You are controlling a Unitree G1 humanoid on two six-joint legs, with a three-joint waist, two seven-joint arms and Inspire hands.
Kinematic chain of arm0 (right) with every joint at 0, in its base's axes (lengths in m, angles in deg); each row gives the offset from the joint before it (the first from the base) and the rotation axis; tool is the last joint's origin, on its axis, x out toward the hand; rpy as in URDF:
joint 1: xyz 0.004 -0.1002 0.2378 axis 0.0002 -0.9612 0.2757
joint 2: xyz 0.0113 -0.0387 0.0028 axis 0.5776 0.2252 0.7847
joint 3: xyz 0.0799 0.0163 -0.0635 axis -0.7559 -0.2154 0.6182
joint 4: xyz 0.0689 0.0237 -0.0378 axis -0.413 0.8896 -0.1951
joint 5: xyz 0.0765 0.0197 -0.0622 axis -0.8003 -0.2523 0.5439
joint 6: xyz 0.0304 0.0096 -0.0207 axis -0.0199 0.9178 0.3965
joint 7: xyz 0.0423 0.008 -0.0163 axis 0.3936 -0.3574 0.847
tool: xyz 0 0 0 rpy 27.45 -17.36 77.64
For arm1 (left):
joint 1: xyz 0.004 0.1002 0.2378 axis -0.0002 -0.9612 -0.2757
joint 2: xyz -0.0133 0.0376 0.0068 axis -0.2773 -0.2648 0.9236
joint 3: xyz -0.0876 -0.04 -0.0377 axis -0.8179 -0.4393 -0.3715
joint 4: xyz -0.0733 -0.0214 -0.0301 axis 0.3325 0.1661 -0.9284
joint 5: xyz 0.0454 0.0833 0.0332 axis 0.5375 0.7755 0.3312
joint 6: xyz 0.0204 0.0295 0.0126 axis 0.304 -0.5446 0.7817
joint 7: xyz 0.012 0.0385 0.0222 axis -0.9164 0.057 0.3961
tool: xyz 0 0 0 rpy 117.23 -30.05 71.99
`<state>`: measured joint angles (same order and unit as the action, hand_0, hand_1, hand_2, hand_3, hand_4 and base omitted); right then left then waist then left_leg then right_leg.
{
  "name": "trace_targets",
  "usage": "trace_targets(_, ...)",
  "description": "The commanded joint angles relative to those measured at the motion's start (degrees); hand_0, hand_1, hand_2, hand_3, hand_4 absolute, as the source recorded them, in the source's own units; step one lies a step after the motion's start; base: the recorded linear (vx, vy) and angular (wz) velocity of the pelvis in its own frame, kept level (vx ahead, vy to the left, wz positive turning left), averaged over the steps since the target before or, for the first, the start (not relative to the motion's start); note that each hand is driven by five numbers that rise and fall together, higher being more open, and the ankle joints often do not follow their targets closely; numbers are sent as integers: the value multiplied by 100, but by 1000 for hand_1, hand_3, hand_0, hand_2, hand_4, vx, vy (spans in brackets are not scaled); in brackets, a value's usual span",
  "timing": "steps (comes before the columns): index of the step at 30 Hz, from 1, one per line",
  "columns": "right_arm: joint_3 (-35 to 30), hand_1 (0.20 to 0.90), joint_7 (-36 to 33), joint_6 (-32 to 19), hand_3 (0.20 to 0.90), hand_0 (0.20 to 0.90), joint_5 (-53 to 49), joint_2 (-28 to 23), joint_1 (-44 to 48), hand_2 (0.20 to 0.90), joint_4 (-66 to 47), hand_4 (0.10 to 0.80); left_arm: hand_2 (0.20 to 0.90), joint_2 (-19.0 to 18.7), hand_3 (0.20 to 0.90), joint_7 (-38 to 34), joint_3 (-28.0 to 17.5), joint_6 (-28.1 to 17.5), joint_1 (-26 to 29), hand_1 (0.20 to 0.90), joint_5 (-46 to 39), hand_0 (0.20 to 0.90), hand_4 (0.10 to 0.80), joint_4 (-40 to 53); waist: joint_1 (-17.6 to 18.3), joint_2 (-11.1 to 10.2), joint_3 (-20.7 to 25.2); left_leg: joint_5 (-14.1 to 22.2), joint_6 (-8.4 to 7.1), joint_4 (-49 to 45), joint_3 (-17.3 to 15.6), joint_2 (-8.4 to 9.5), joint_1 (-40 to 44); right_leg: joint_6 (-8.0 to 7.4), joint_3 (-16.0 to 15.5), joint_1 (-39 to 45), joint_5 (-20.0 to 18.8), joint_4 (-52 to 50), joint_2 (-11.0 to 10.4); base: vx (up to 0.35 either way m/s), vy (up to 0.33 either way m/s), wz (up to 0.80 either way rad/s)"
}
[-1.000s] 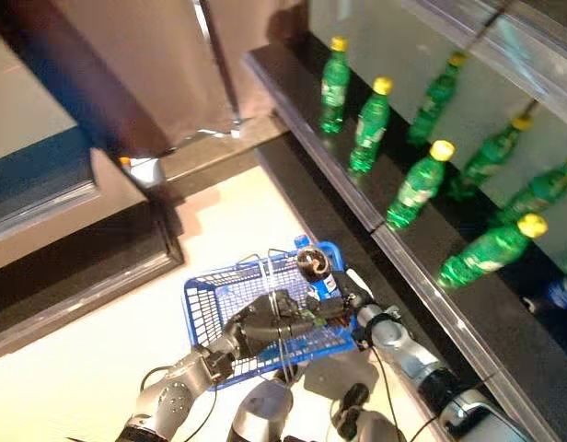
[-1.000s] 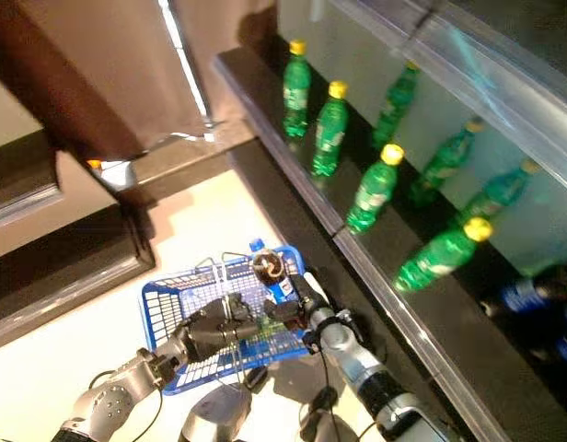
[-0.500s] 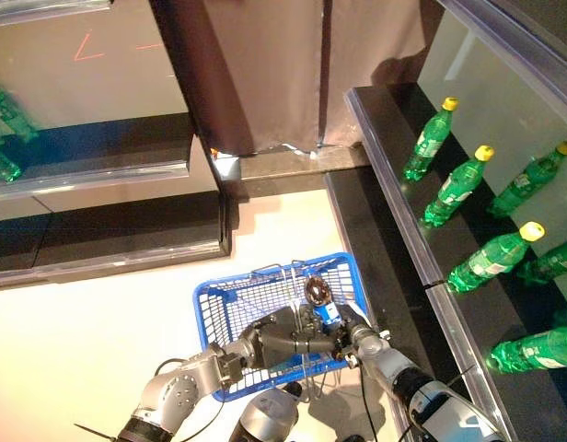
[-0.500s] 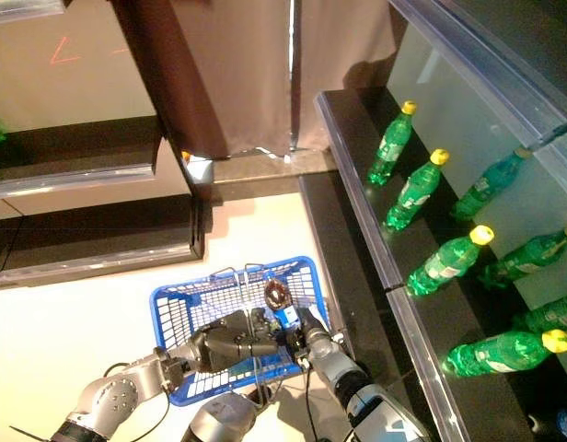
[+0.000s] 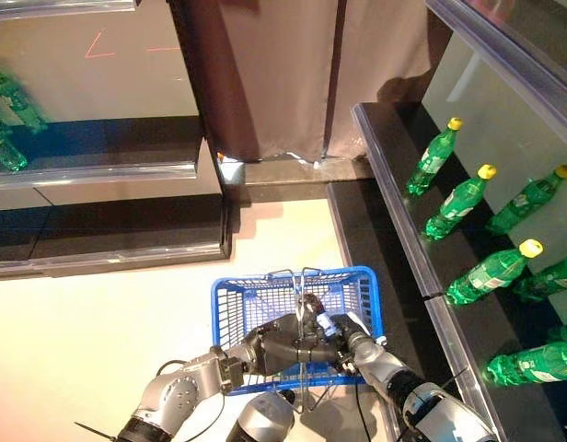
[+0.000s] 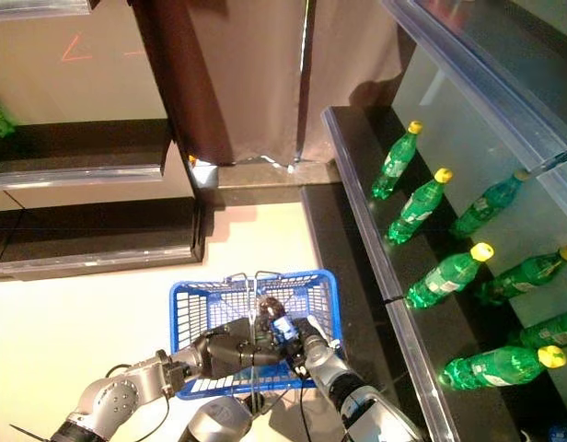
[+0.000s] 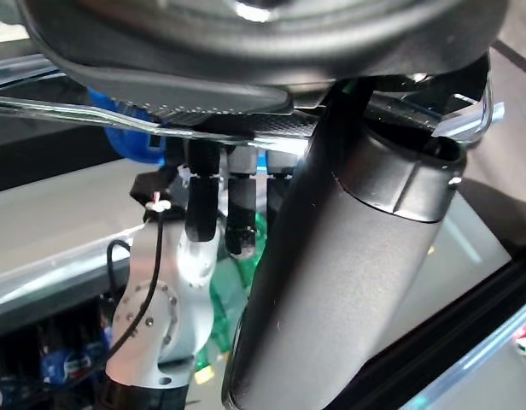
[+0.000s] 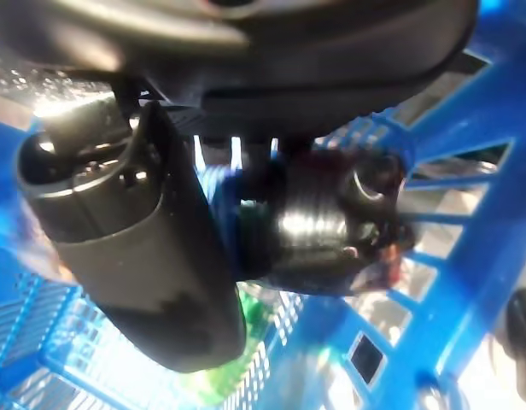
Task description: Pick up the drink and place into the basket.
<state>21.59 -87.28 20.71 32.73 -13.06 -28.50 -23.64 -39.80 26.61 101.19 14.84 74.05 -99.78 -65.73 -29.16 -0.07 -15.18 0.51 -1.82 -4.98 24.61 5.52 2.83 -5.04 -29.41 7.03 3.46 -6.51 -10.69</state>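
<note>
Over the floor, right hand (image 5: 350, 339) fingers clasp a dark bottle (image 5: 313, 311) seemingly inside the blue basket (image 5: 236, 299).

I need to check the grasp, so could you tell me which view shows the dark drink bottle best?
The right wrist view: the dark drink bottle fills it, held in the right hand over the blue basket. Both eye views show it small; the left wrist view doesn't clearly show it.

Green bottles (image 5: 461, 202) on dark shelf (image 5: 387, 189) — brown curtain (image 5: 265, 74) behind.
</note>
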Motion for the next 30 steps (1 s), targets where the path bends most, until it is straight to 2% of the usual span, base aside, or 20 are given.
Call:
trace_targets(1,150,900,-314,-625,900,900,52,150,188,900,-293,800,300,656,200,1015,10,-515,-19,300,-942,300,100,1505,-18,14,1034,-169,586,449,-370,507,70,-177,433,45,-250,-57,147,14,-24,-3)
trace_targets(11,-114,900,-538,-1374,900,900,-444,-107,-420,900,-981,800,300,534,200,744,-263,-909,-246,300,-634,300,100,1272,320,-28,1094,-34,606,466,-708,411,228,-120,808,98,-350,234,279,-7,-31,-11)
trace_targets(16,-292,900,-631,-1575,900,900,-619,-306,-866,900,-2436,800,300,508,200,311,-485,-1531,-411,300,-406,300,100,926,630,-66,1058,-6,568,533,-957,354,326,-81,1036,91,-499,488,368,-68,-55,-27)
trace_targets(19,-492,900,166,-1817,900,900,-512,-702,-1793,900,-3782,800,300,517,200,-169,-909,-2670,-531,300,-288,300,100,-134,1120,-106,1044,21,520,581,-1300,284,334,-82,1402,-53,-598,643,462,-151,-78,-43)
trace_targets(20,-509,900,244,-1817,900,900,-528,-733,-1855,900,-3847,800,300,523,200,-222,-932,-2758,-535,300,-298,300,100,-210,1155,-108,1046,24,515,583,-1333,277,333,-81,1435,-67,-602,649,471,-120,-62,-42)
trace_targets(21,-585,900,530,-1824,900,900,-562,-831,-2043,900,-4009,800,300,591,200,-301,-1042,-3067,-553,300,-240,300,100,-527,1285,-124,1042,35,500,569,-1437,259,319,-74,1535,-98,-609,676,497,-143,-88,-59)
trace_targets(22,-746,900,1158,-1776,900,900,-705,-981,-2357,900,-4197,800,300,687,200,-595,-1239,-3808,-560,300,49,300,100,-1165,1545,-159,1035,53,476,560,-1641,217,303,-63,1718,-146,-624,729,553,-155,-102,-74)
trace_targets(24,-838,900,1576,-1711,900,900,-766,-1072,-2513,900,-4261,800,300,723,200,-740,-1337,-4230,-536,300,150,300,100,-1646,1703,-184,1025,65,462,558,-1769,195,308,-54,1839,-161,-635,773,596,-121,-99,-64)
trace_targets(25,-946,900,2175,-1603,900,900,-874,-1194,-2702,900,-4276,800,300,781,200,-1001,-1502,-4757,-463,300,164,300,100,-2384,1944,-225,1012,68,440,572,-1971,157,320,-35,2001,-170,-646,837,666,-110,-110,-51)
trace_targets(30,-1210,900,2835,-1794,900,900,-1441,-1318,-2990,900,-4305,800,300,865,200,-1506,-1744,-5341,-297,300,120,300,100,-3606,2388,-293,1019,53,404,666,-2347,78,352,36,2298,-201,-684,959,837,-92,-104,-59)
